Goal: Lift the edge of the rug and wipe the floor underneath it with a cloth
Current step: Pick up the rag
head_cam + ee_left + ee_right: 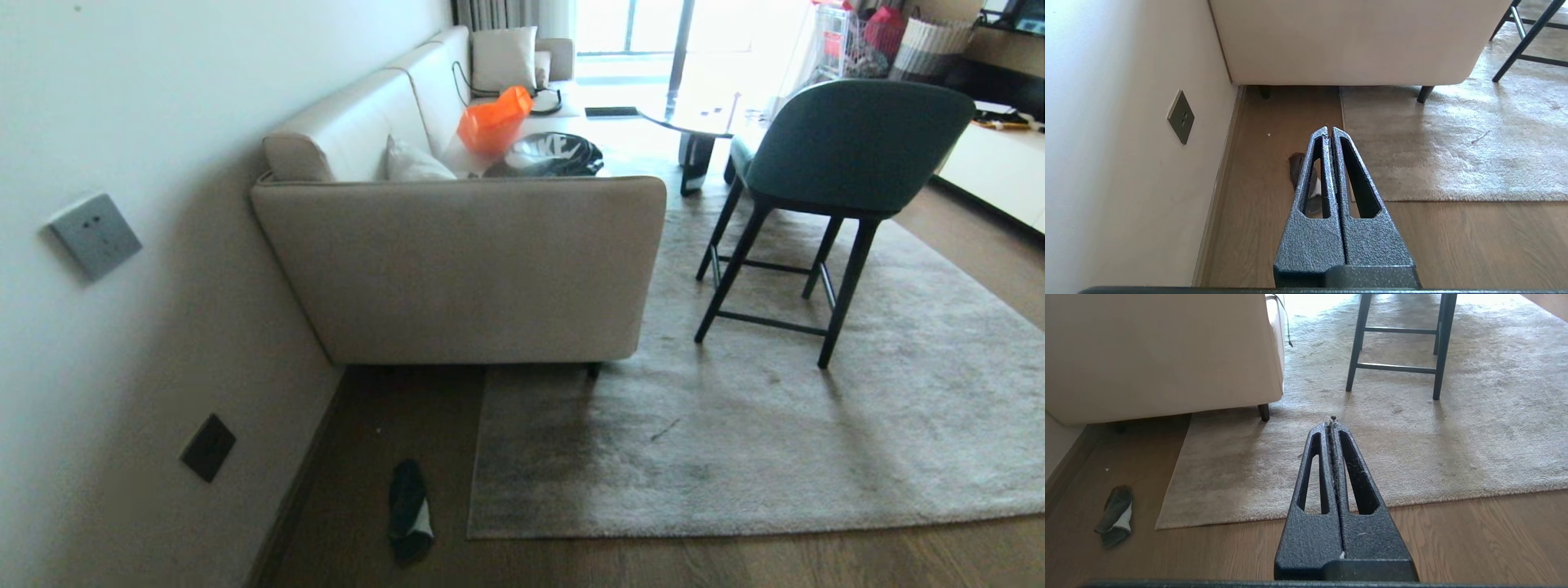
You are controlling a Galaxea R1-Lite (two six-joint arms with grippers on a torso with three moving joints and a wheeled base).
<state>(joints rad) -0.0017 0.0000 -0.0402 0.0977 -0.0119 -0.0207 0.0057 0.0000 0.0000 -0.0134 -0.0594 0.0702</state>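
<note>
The grey-beige rug lies flat, and the rug edge (735, 529) runs straight to a square corner (472, 535) on the dark brown wooden floor (359, 441). A small crumpled cloth (409, 511), dark with a pale patch, rests on the floor left of that corner, near the wall. Neither arm appears in the head view. My left gripper (1329, 130) is shut and empty, held high over the cloth (1295, 165), which its fingers partly hide. My right gripper (1332, 424) is shut and empty above the rug (1412, 457), lint stuck along its closed fingers; the cloth (1116, 514) lies off to its side.
A beige sofa (465, 269) stands against the white wall (122, 327), one foot on the rug. A teal chair (816, 188) with black legs stands on the rug. Two wall sockets (208, 446) sit on the wall, one low and one higher up. A dark table (694, 122) lies beyond.
</note>
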